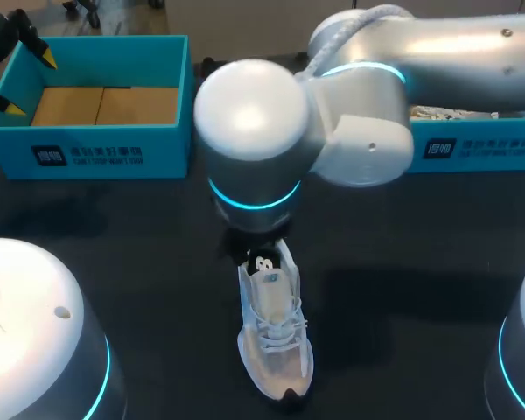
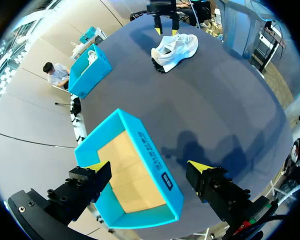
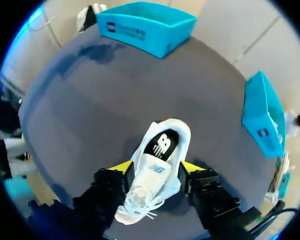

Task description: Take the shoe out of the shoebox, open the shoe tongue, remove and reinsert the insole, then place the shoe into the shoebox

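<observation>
1. The shoe (image 1: 276, 328) lies on the bench (image 1: 402, 262), out of the shoebox (image 1: 87, 153) and well apart from it. Its long axis runs with the heel away from you and the toe toward the near edge.
2. Your right jaws are spread and hover above the shoe, with the yellow fingers (image 3: 121, 169) clear over it. The heel opening, with the black insole (image 3: 162, 145), lies just ahead of them.
3. The tips do not touch the shoe's sides; it reads as no pinch.
4. Your left jaws hang spread over the shoebox, holding nothing, so the right arm (image 1: 367, 140) is much the nearer.
</observation>
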### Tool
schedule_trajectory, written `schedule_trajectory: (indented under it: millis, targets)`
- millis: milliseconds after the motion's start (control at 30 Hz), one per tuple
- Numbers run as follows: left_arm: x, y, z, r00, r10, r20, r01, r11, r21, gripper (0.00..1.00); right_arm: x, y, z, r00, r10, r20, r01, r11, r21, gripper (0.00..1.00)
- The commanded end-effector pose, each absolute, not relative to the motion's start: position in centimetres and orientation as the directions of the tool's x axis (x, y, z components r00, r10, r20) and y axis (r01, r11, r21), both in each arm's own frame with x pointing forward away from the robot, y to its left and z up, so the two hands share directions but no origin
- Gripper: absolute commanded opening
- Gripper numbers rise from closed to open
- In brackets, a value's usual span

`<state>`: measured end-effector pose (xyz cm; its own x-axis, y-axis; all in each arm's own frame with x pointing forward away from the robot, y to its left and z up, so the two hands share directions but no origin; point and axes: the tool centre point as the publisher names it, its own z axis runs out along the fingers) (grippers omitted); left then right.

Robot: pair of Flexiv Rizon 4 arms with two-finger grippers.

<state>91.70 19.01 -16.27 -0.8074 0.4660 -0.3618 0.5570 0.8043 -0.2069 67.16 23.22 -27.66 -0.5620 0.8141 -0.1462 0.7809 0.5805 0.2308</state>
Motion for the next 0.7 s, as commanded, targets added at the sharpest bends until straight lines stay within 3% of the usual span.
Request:
schedule_trajectory:
  millis: [33, 67, 100, 400, 567, 700]
  targets:
    - [91.6, 19.0, -16.3, -0.807, 0.467, -0.361, 0.557, 0.805, -0.204, 1.0, 67.7, 22.1, -26.2, -0.942, 0.329, -0.068, 0.305, 0.922, 0.236, 1.0]
    - [91.6, 19.0, -16.3, -0.807, 0.467, -0.361, 0.557, 0.805, -0.204, 1.0, 67.7, 22.1, -26.0, -0.959, 0.279, -0.042, 0.261, 0.935, 0.241, 1.0]
    - [91.6, 19.0, -16.3, -0.807, 0.467, -0.361, 0.557, 0.805, -0.204, 1.0, 68.0, 21.9, -25.4, -0.945, 0.327, 0.026, 0.324, 0.92, 0.219, 1.0]
    - [91.6, 19.0, -16.3, -0.807, 0.467, -0.361, 0.557, 0.805, -0.204, 1.0, 68.0, 21.9, -25.4, -0.945, 0.327, 0.026, 0.324, 0.92, 0.219, 1.0]
    - [91.6, 19.0, -16.3, -0.807, 0.467, -0.361, 0.557, 0.805, -0.204, 1.0, 69.8, 23.5, -27.2, -0.987, 0.156, 0.029, 0.158, 0.977, 0.141, 1.0]
    - [91.6, 19.0, -16.3, -0.807, 0.467, -0.361, 0.557, 0.805, -0.204, 1.0, 70.6, 24.2, -27.6, -0.996, 0.091, -0.004, 0.09, 0.991, 0.098, 1.0]
